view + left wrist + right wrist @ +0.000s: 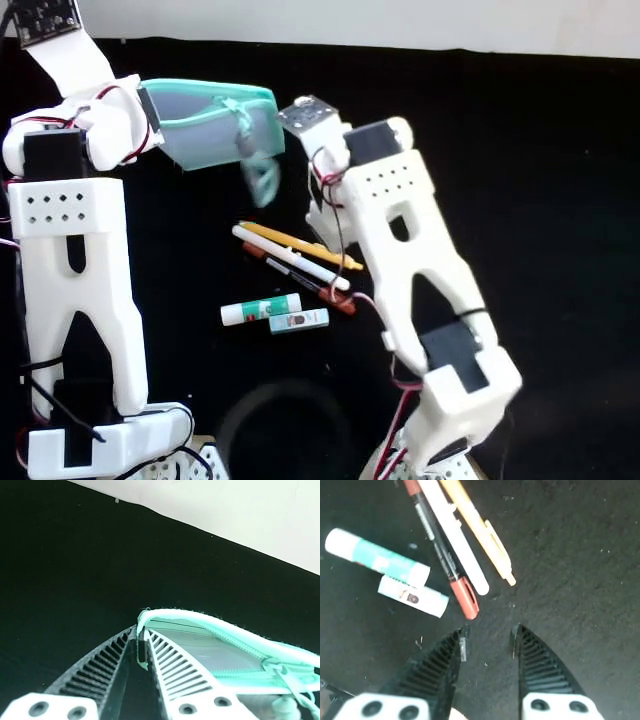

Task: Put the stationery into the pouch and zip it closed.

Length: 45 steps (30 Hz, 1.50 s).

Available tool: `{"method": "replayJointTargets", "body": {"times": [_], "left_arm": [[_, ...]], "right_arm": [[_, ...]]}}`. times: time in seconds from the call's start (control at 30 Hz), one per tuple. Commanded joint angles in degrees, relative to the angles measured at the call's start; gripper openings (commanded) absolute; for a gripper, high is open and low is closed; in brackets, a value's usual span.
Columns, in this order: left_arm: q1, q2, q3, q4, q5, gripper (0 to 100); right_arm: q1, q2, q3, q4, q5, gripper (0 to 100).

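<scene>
A teal pouch [210, 125] hangs above the black table, its mouth open and a zipper loop [262, 180] dangling. My left gripper [141, 641] is shut on one end of the pouch [225, 650], beside the zipper. On the table lie a yellow pen [480, 535], a white pen [455, 540], a red-capped pen [442, 555], a glue stick [375, 557] and a small block-shaped eraser. My right gripper [489, 634] stands open just above the table, close to the red pen's cap, holding nothing.
In the high view the pens [295, 258] lie in a bundle mid-table, with the glue stick [260, 310] and small eraser [298, 321] just in front. The right arm [400, 230] leans over them. Black cloth spreads bare to the right.
</scene>
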Motion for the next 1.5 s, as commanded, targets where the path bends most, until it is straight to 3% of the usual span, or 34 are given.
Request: {"method": "replayJointTargets", "body": {"times": [0.0, 0.27, 0.43, 0.63, 0.77, 1.1, 1.47], "left_arm": [[0.22, 0.75, 0.31, 0.79, -0.53, 1], [0.22, 0.75, 0.22, 0.79, -0.53, 1], [0.31, 0.75, 0.22, 0.79, -2.02, 1], [0.31, 0.75, 0.22, 0.79, -3.69, 1], [0.31, 0.75, 0.22, 0.88, -3.69, 1], [0.31, 0.48, -0.13, 2.9, -5.71, 1], [0.31, 0.75, -0.22, 4.31, -6.07, 1]], "right_arm": [[-2.24, -7.87, 5.23, 0.66, -0.62, 13.9], [-12.0, -15.52, 21.23, -0.04, 2.2, 13.9], [-17.19, -15.52, 27.03, -6.46, 3.6, 13.9], [-23.78, -15.52, 28.62, -9.01, 12.4, 16.4], [-23.6, -15.52, 28.79, -13.67, 16.09, 23.9], [-23.08, -15.34, 28.97, -21.67, 28.31, 24.1], [-24.04, -1.45, 31.08, -35.03, 29.8, 24.1]]}}
